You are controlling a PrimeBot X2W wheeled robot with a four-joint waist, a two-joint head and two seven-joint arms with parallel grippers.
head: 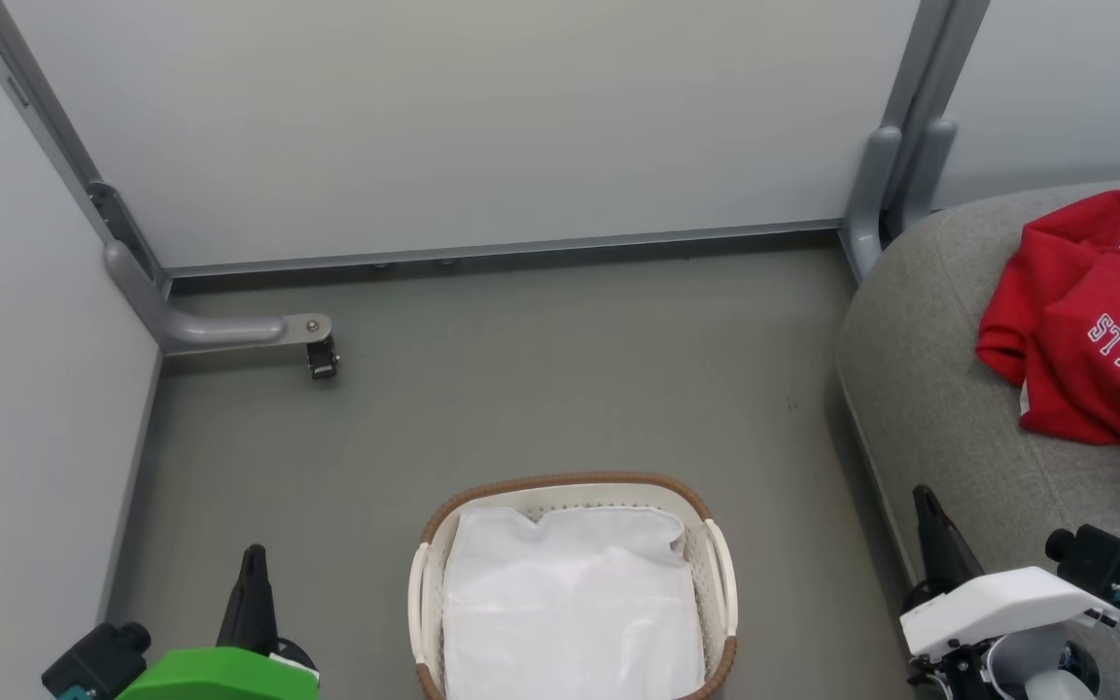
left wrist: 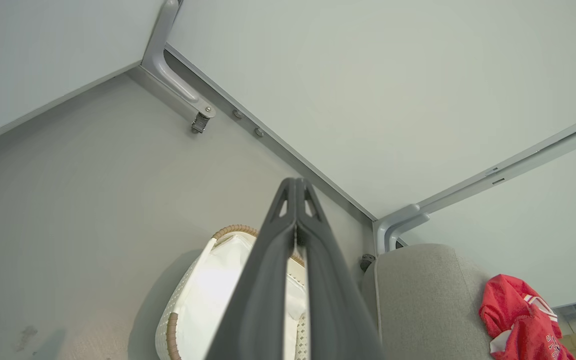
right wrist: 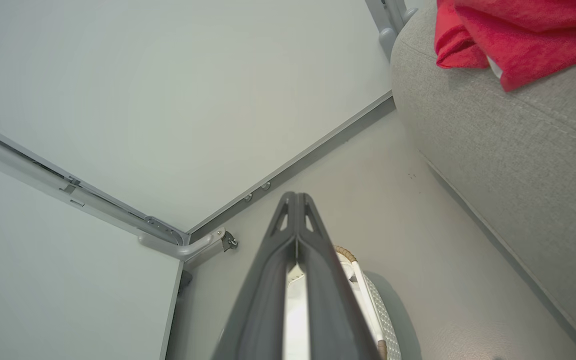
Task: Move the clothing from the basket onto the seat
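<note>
Two red garments [head: 1095,331] lie on the light-grey seat [head: 949,379] at the right; the upper one reads "BULLS 23", the other shows white stripe trim. The same clothing [left wrist: 518,320] [right wrist: 518,35] shows in both wrist views. The white perforated basket [head: 720,574] with a brown rim stands on the floor at bottom centre and holds a plain white liner sheet [head: 570,603]. My left gripper [head: 254,559] [left wrist: 295,182] is shut and holds nothing, left of the basket. Shut and likewise bare, my right gripper [head: 925,496] [right wrist: 295,196] stands by the seat's front edge.
Pale partition walls close off the back and left. A grey metal foot with a small caster [head: 322,358] juts onto the grey floor at the left. Another grey post [head: 876,185] stands at the back beside the seat. Open floor lies between basket and wall.
</note>
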